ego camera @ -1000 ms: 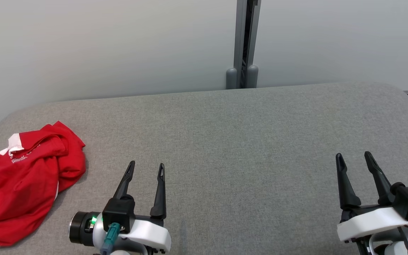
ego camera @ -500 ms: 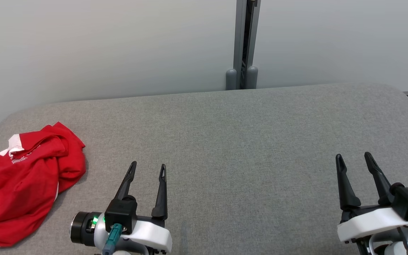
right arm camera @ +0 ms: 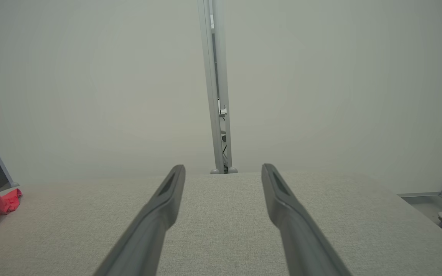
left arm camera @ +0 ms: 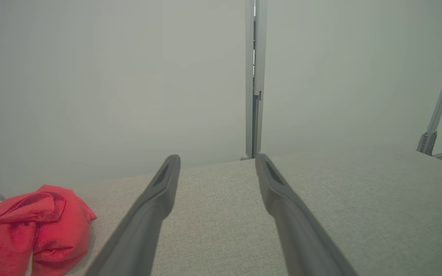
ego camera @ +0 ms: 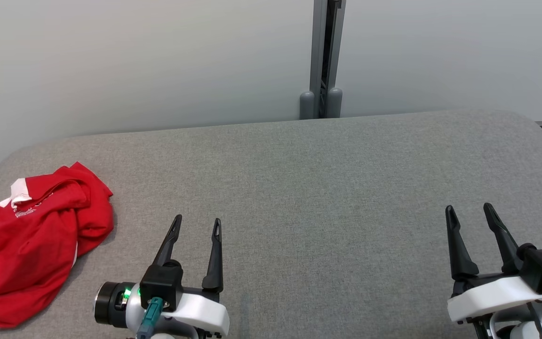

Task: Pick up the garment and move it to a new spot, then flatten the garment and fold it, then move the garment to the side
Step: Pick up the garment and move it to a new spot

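Red garment [ego camera: 31,245]: bunched in a loose heap at the table's left edge, toward the near-left corner, running off the head view's left side. White trim [ego camera: 18,187] poking out near the top, plus some small print too tiny to read. Not flat, not folded, not gripped by anything.

Grey table [ego camera: 322,188]: woven cloth cover, rounded far corners, big bare middle. Probably left bare on purpose, as room for spreading and folding.

Left gripper [ego camera: 196,219]: fingers spread wide, nothing between them, hanging over the near edge left of centre. Near the heap's right side but apart from it, no contact. Aimed at the far edge rather than at the cloth.

Right gripper [ego camera: 468,207]: same deal, spread wide and empty, over the near edge close to the near-right corner. Well apart from the garment, clear across the table.

Why parked like this: looks like a ready pose, both released and pointing forward, free to go either way. Guessing left goes first, being the closer one.

Step in hand: the very first, pick-up not yet begun. None of the moving, flattening, folding or setting aside done.

Next move, best guess: swing left toward the heap, drop onto a raised fold near the top, pinch there.

Watch out for: catching just one layer and dragging the rest, or snagging the table's cover with a fingertip. Also hard to judge the heap's full spread, part of it being out of frame.

Backdrop: pale wall [ego camera: 158,56] behind the far edge, grey post [ego camera: 322,56] at about mid-table.
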